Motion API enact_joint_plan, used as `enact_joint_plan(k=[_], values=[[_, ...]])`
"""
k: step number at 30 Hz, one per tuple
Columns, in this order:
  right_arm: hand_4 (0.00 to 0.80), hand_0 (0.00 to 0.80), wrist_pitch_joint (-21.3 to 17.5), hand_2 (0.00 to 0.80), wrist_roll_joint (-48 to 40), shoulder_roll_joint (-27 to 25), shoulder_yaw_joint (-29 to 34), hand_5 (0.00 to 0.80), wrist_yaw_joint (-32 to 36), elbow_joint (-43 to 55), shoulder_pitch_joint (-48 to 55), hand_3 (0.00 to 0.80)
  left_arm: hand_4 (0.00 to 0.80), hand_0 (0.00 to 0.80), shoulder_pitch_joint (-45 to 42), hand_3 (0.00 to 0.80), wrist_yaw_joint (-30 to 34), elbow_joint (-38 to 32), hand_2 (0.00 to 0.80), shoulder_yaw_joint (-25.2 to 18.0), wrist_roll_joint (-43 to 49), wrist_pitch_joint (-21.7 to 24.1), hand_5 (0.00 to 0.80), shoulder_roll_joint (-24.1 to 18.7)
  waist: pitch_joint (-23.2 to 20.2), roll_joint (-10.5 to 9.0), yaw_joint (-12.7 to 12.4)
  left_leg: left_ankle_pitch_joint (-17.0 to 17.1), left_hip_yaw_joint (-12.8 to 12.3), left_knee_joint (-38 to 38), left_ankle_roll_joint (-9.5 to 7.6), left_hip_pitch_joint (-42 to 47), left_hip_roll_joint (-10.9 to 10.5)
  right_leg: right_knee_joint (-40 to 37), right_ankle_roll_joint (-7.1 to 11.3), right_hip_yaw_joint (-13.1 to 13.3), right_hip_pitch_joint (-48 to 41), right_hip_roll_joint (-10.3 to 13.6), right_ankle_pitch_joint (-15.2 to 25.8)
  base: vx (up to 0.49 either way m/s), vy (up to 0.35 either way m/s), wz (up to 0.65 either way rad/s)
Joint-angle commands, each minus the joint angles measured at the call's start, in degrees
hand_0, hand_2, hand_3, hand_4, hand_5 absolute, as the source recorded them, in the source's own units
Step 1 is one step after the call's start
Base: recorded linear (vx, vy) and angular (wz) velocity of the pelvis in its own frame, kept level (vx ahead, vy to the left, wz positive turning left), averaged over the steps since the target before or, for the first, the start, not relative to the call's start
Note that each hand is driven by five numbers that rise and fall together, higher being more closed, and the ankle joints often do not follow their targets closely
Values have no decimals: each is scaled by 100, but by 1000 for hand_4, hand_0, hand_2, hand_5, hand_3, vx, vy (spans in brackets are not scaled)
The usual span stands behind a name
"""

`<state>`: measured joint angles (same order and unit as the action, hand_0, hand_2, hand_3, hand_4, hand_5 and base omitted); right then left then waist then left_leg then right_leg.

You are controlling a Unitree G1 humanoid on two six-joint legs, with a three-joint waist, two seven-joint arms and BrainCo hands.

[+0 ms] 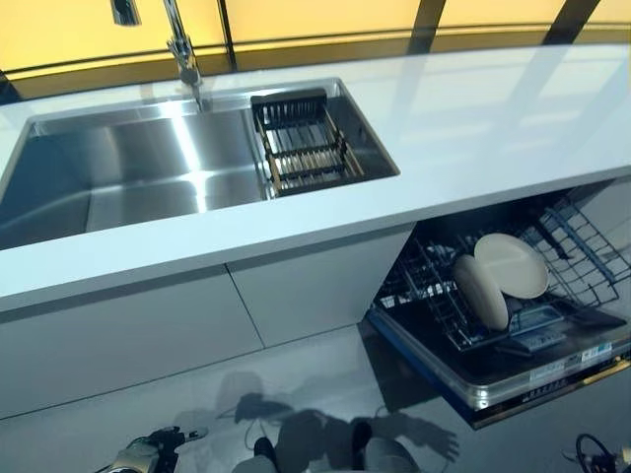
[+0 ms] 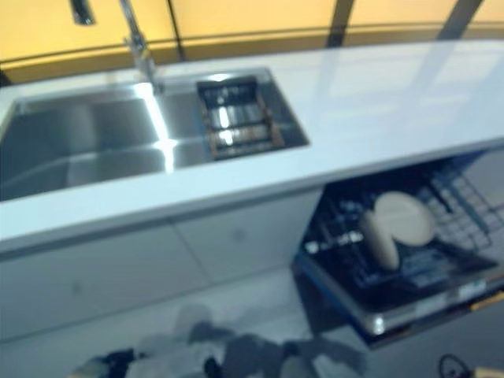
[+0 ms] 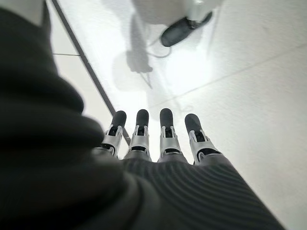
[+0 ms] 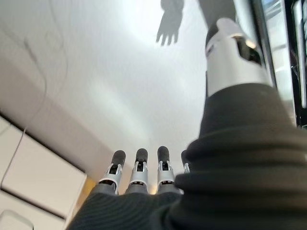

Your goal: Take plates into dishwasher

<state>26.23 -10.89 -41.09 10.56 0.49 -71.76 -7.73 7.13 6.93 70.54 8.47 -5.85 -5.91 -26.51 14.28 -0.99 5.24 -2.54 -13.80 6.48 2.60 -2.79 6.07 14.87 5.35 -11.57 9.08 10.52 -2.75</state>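
Two cream plates stand in the lower rack [image 1: 584,248] of the open dishwasher at the right: one plate [image 1: 513,264] leans back, the other [image 1: 481,293] stands on edge in front of it. My left hand [image 1: 138,456] hangs low at the bottom left, far from the plates. In the left wrist view its fingers [image 3: 167,136] are straight over bare floor and hold nothing. My right hand shows in the right wrist view, where its fingers [image 4: 138,177] are straight over the floor and hold nothing.
A white countertop [image 1: 493,128] runs across the view, with a steel sink [image 1: 118,177], a faucet [image 1: 182,49] and a wire dish rack [image 1: 304,141] in the sink. White cabinet fronts [image 1: 197,325] stand below. The dishwasher door [image 1: 513,379] lies open over the floor.
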Motion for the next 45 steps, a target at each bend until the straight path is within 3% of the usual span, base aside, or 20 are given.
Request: enact_joint_plan(k=[1, 3, 4, 7, 9, 13, 18, 23, 25, 28, 30, 34, 40, 45], values=[[0, 0, -118, 0, -224, 172, -48, 0, -374, -224, -3, 0, 0, 0, -1, 0, -68, 106, 0, 4, -428, -131, 0, -80, 171, -5, 68, -862, 152, 1089, -330, 17, -60, 17, 126, 603, 411, 615, 712, 27, -325, 12], [0, 0, -94, 0, -221, 320, -29, 0, -509, -243, 57, 0, 0, 0, -147, 0, -231, 93, 0, -22, -441, -230, 0, -2, 171, -7, 29, -1026, 77, 1477, -270, -57, 81, -39, 138, 440, 183, 556, 530, 48, -261, 5], [0, 0, -171, 0, -509, 439, -21, 0, -663, -252, 108, 0, 0, 0, -237, 0, -214, 57, 0, -71, -301, -278, 0, 29, 177, 26, 54, -922, -44, 1414, -246, -29, 162, 33, 173, 395, 209, 498, 482, 32, -160, -9], [0, 0, -206, 0, -797, 549, 103, 0, -711, -276, 180, 0, 0, 0, -214, 0, -174, 69, 0, -83, -344, -234, 0, 78, 244, 90, 127, -818, -74, 1394, -189, -50, 315, 50, 191, 458, 220, 374, 393, -34, -157, -19], [0, 0, -306, 0, -1069, 589, 144, 0, -851, -337, 166, 0, 0, 0, -131, 0, -171, 63, 0, -43, -296, -203, 0, 109, 333, 141, 188, -677, -41, 1299, -179, -135, 313, 170, 201, 460, 411, 358, 364, -137, -88, -22], [0, 0, -436, 0, -1468, 461, 214, 0, -1101, -316, -12, 0, 0, 0, -75, 0, -108, -95, 0, 57, -358, -144, 0, 179, 604, 339, 217, -733, 12, 1601, -174, -438, 251, 669, 134, 493, 776, 416, 167, -149, 8, -4], [0, 0, -190, 0, -2372, 358, 317, 0, -1394, -389, -280, 0, 0, 0, -107, 0, -39, -146, 0, 41, -551, -67, 0, 260, 812, 591, 202, -869, 15, 2035, -199, -823, 143, 1143, 8, 564, 1090, 470, -101, -114, 62, 6], [0, 0, -152, 0, -4294, 234, 646, 0, -1659, -532, -509, 0, 0, 0, -172, 0, -107, -164, 0, 22, -704, 83, 0, 363, 947, 762, 157, -1092, 67, 2520, -261, -1158, 99, 1623, -134, 643, 1367, 510, -355, -73, 39, 4], [0, 0, -452, 0, -6017, 217, 939, 0, -1645, -461, -658, 0, 0, 0, -227, 0, -195, -182, 0, -2, -769, 127, 0, 438, 990, 842, 124, -1249, 128, 2875, -298, -1362, 65, 1920, -231, 690, 1500, 537, -502, -69, 40, 6], [0, 0, -897, 0, -7339, 275, 1110, 0, -1397, -84, -780, 0, 0, 0, -339, 0, -278, -233, 0, 1, -816, 159, 0, 536, 988, 895, 109, -1380, 195, 3139, -316, -1500, 52, 2169, -296, 735, 1605, 555, -640, -9, 43, 8], [0, 0, -1350, 0, -8283, 410, 1158, 0, -871, 518, -969, 0, 0, 0, -491, 0, -324, -337, 0, 62, -904, 201, 0, 669, 947, 979, 94, -1461, 256, 3335, -321, -1604, -3, 2362, -362, 809, 1701, 572, -744, 13, 88, 0], [0, 0, -1569, 0, -8515, 327, 1110, 0, -319, 1021, -1349, 0, 0, 0, -605, 0, -337, -415, 0, 196, -1008, 236, 0, 805, 895, 1077, 59, -1515, 302, 3481, -313, -1643, -58, 2505, -411, 843, 1731, 626, -835, 12, 93, 0], [0, 0, -1341, 0, -7412, -129, 522, 0, 465, 1530, -2862, 0, 0, 0, -674, 0, -356, -559, 0, 437, -1081, 109, 0, 859, 769, 1166, -142, -1403, 401, 3592, -260, -1630, -111, 2606, -482, 826, 1659, 678, -936, 20, 52, -1], [0, 0, -1341, 0, -7377, -169, 52, 0, 940, 1774, -3712, 0, 0, 0, -680, 0, -351, -619, 0, 482, -1064, 50, 0, 807, 720, 1157, -279, -1269, 476, 3631, -230, -1612, -110, 2631, -497, 798, 1589, 677, -963, 7, -4, -5]])
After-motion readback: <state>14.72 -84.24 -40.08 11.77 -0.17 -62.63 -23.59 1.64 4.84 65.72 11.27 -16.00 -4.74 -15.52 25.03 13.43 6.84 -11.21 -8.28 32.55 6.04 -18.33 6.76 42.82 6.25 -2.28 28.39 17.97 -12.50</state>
